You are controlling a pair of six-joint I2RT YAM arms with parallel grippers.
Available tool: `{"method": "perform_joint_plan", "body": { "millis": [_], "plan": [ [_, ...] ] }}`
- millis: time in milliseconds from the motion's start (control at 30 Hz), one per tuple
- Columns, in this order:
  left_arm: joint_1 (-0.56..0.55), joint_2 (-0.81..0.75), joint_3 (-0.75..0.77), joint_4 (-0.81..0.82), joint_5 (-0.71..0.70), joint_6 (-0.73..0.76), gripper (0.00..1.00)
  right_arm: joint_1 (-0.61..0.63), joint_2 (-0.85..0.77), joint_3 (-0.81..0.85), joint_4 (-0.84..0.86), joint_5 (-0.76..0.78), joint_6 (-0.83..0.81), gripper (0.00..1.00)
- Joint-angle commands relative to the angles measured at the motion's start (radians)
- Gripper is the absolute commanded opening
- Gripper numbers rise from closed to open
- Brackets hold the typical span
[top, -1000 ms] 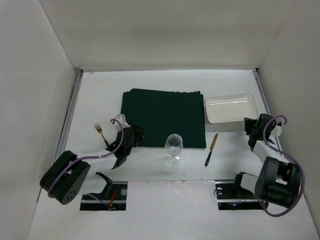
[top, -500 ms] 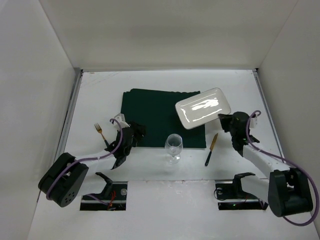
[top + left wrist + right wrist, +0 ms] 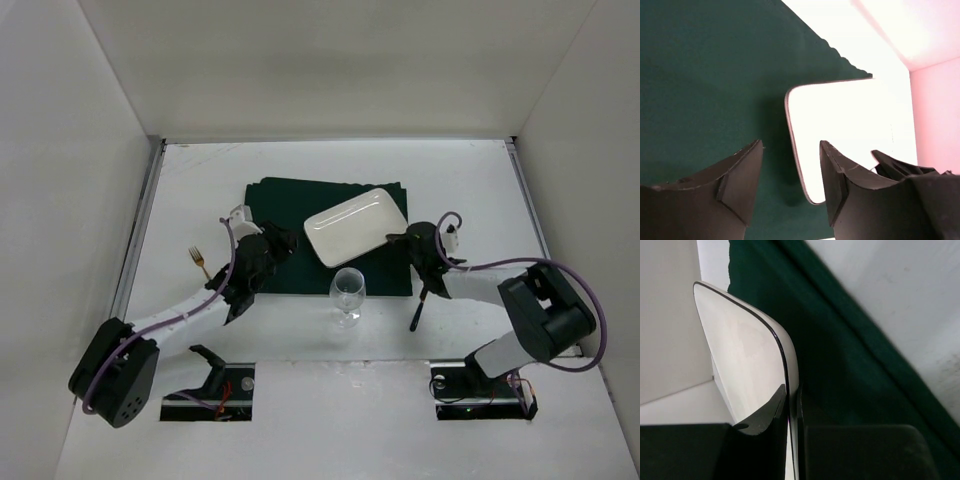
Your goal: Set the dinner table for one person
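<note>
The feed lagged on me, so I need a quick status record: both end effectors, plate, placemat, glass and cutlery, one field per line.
placemat: dark green, flat on the dinner table
plate: white, rectangular, tilted over the placemat's right part; contact with the cloth unclear
right end effector: shut on the plate's rim
left end effector: open, empty, over the placemat's left part
wine glass: upright, on the table just near of the placemat
fork: on the table, left of the placemat
knife: on the table, right of the glass
</note>
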Motion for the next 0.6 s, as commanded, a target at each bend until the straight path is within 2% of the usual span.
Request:
{"method": "perform_joint_plan", "body": {
  "millis": [0, 333, 467, 567],
  "plan": [
    [0.007, 0.053, 0.070, -0.079, 0.027, 0.024, 0.46, 0.043, 0.004, 0.121, 0.349, 0.029, 0.174, 0.04],
    [0.015, 0.261, 0.185, -0.072, 0.043, 0.047, 0.42, 0.115, 0.143, 0.164, 0.404, 0.042, 0.249, 0.04],
    [0.009, 0.337, 0.222, -0.067, 0.054, 0.060, 0.34, 0.123, 0.168, 0.148, 0.424, 0.046, 0.276, 0.05],
    [0.013, 0.368, 0.228, -0.067, 0.048, 0.060, 0.24, 0.126, 0.173, 0.138, 0.436, 0.046, 0.280, 0.05]
  ]
}}
